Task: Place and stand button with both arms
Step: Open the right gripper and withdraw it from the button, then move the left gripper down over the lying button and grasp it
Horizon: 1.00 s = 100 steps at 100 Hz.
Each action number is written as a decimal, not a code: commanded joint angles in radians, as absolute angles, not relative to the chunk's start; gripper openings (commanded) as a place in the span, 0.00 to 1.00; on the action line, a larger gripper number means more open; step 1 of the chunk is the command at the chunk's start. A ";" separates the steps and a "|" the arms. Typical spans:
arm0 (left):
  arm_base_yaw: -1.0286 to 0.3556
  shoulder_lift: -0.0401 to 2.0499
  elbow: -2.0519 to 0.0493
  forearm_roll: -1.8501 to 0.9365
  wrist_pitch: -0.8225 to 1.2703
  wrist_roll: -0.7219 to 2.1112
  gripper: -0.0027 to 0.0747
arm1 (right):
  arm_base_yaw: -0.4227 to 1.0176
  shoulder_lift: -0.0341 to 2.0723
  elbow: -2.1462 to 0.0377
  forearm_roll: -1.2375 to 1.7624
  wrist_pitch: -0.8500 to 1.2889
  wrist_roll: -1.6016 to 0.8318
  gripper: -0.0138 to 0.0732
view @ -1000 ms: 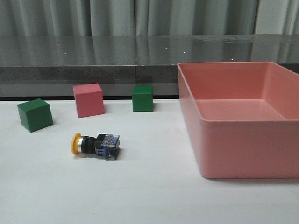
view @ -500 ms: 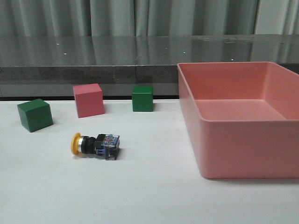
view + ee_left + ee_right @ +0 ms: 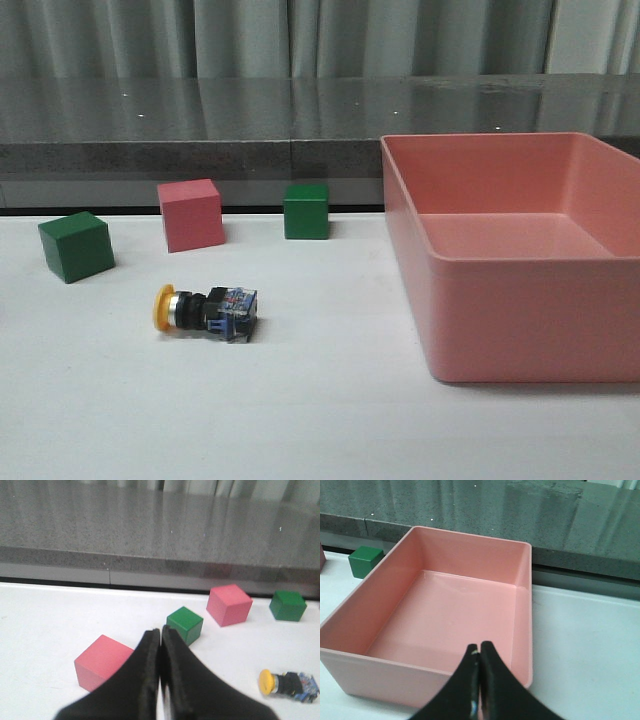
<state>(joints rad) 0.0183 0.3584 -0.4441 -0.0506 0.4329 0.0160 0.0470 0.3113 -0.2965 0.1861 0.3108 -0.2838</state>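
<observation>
Nothing is grasped yet: beside the empty pink bin point(image 3: 520, 250) on the white tabletop point(image 3: 320, 420), both the left hand point(image 3: 160, 645) and right hand point(image 3: 479, 657) are pinched closed and empty, the front view showing neither, so the left must open toward the button point(image 3: 205, 309) lying sideways.

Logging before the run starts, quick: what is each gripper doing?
Left gripper: closed, holding nothing.
Right gripper: closed, holding nothing.

front view | whole scene shifting very slightly rightward in frame | button point(image 3: 204, 309) lying on its side, not moving on table point(image 3: 320, 420) | no other change showing
</observation>
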 commanded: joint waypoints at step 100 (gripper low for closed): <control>-0.043 1.614 -1.082 -1.125 0.986 1.867 0.84 | 0.042 0.315 -0.325 0.194 0.217 -0.282 0.07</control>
